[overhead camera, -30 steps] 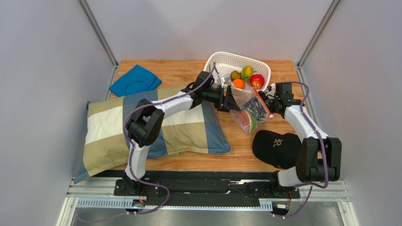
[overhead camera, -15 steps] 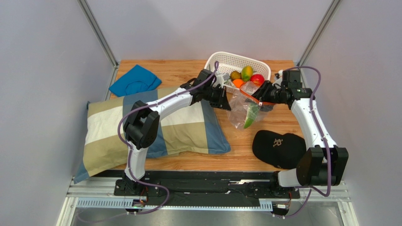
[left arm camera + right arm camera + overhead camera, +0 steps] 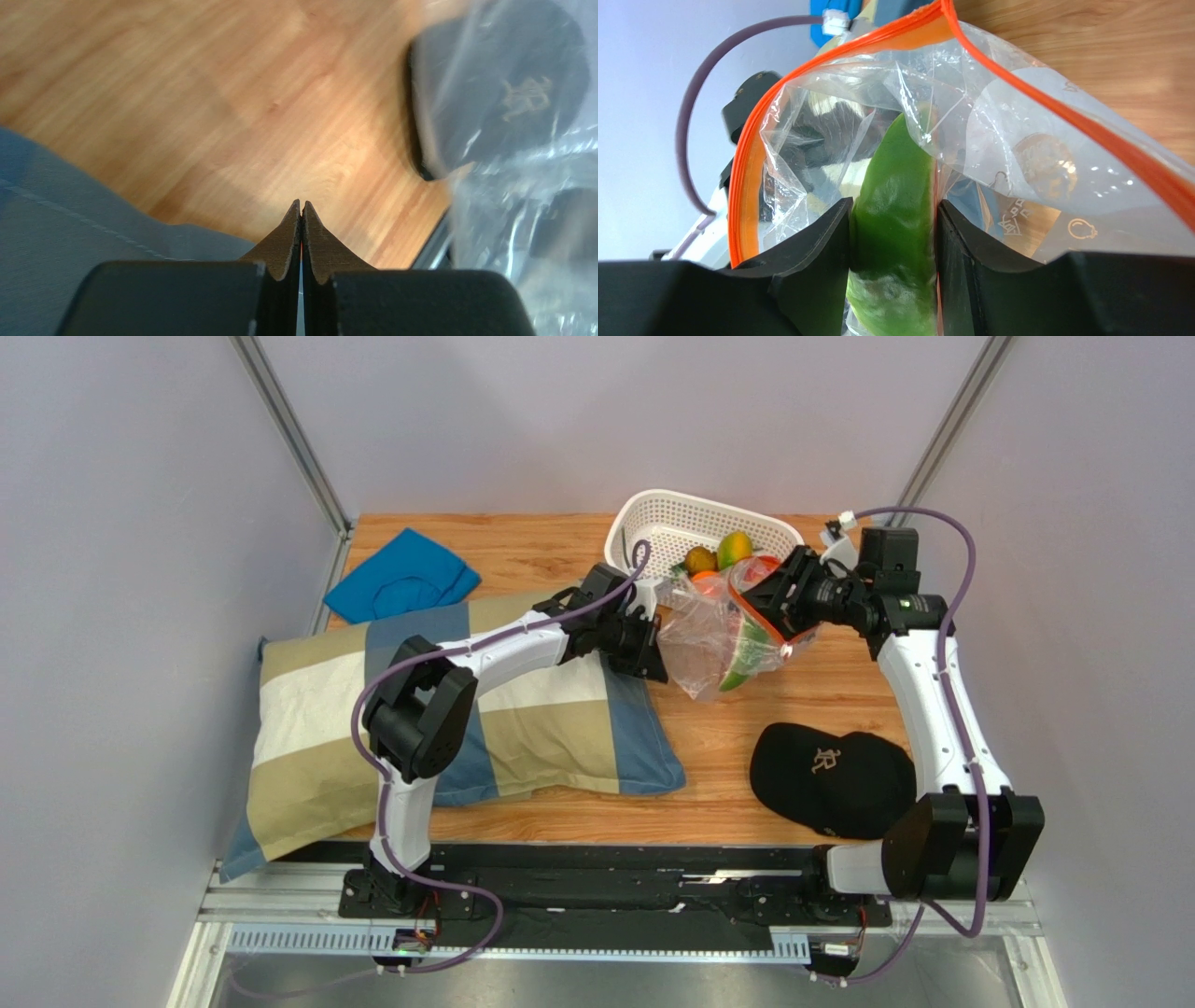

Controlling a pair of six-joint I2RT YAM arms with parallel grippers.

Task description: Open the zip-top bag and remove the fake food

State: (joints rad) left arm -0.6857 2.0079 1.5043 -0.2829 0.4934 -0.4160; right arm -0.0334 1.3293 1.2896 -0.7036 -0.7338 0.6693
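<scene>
Top external view: a wooden table [image 3: 561, 546] is shown crowded on every side of the work. A checked pillow [image 3: 323, 728] of beige, white and blue panels is spread over the left half, with a crumpled blue cloth [image 3: 400, 574] behind it, and the left arm is stretched across the pillow's far corner. A black cap [image 3: 828, 777] with a pale emblem is laid near the right front. A white perforated basket [image 3: 652, 515] is set at the far edge, loaded with toy fruit [image 3: 732, 549] and partly masked by the bag in front of it. The zip-top bag [image 3: 699, 633], clear and heavily creased, with an orange-red strip at its mouth, is hung from the right gripper, the left gripper being at its left edge.

Through the right wrist camera the strip is seen looped wide around the right gripper [image 3: 894, 206]. Its black fingers [image 3: 808, 266] are closed partway on a smooth, glossy green piece of fake food [image 3: 896, 280]; whether plastic lies between pads and piece cannot be told. In the left wrist view the left gripper [image 3: 300, 204] is shown with tapered fingers pressed tip to tip. The bag's plastic is just to their right and the cap is blurred through it; whether any film is pinched cannot be told.
</scene>
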